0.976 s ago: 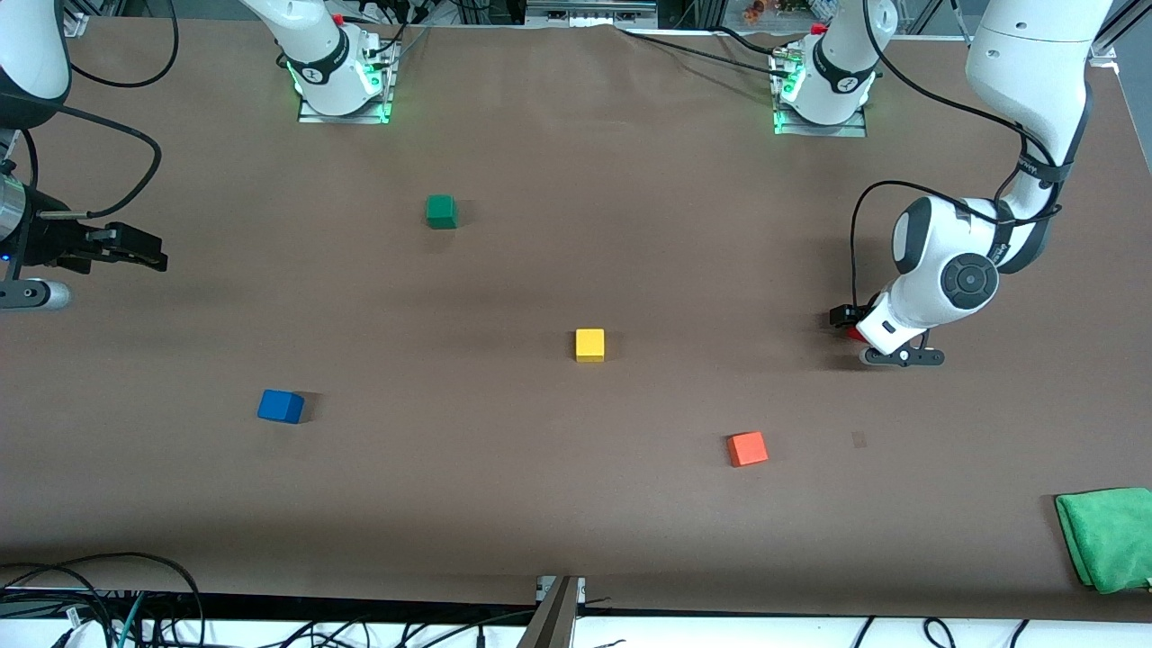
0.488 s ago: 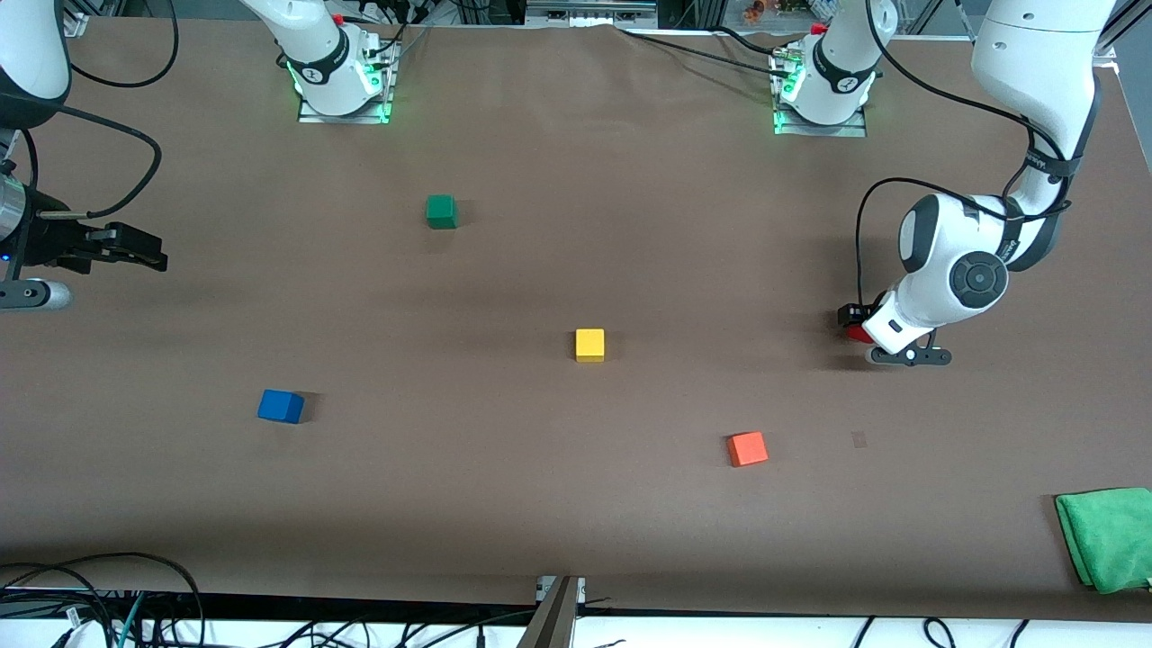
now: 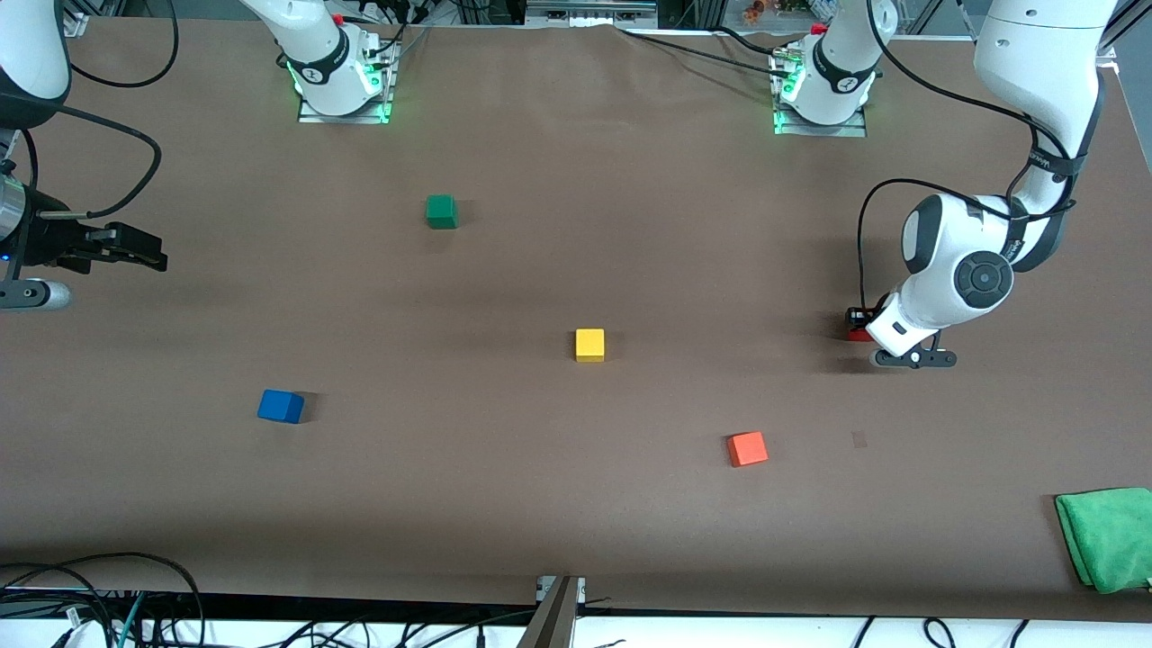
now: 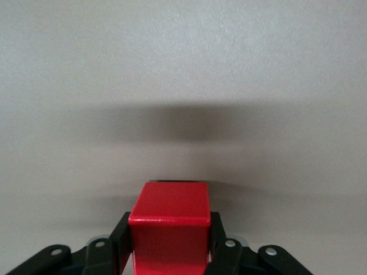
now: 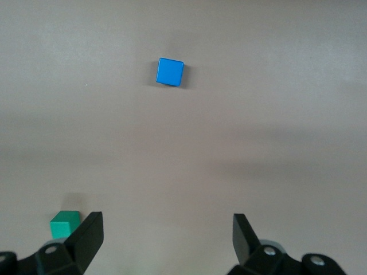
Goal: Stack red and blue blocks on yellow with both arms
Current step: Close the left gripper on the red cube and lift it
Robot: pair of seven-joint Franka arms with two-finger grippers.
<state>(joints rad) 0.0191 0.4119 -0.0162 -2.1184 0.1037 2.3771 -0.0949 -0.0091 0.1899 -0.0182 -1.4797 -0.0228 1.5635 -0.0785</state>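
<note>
The red block (image 3: 856,335) sits near the left arm's end of the table, mostly hidden under the left wrist. My left gripper (image 3: 859,324) is low at the table, and in the left wrist view (image 4: 169,238) its fingers press both sides of the red block (image 4: 170,220). The blue block (image 3: 281,406) lies toward the right arm's end and also shows in the right wrist view (image 5: 170,71). The yellow cube (image 3: 589,345) stands alone mid-table. My right gripper (image 3: 135,247) waits open and empty above the table's end, and shows in its own view (image 5: 166,238).
A green cube (image 3: 441,211) sits nearer the arm bases and shows in the right wrist view (image 5: 64,224). An orange-red cube (image 3: 747,448) lies nearer the front camera than the yellow cube. A folded green cloth (image 3: 1109,537) lies at the table's front corner by the left arm's end.
The left arm's wrist and gripper have shifted slightly toward the left arm's end of the table, staying at the red block. The right arm has not moved.
</note>
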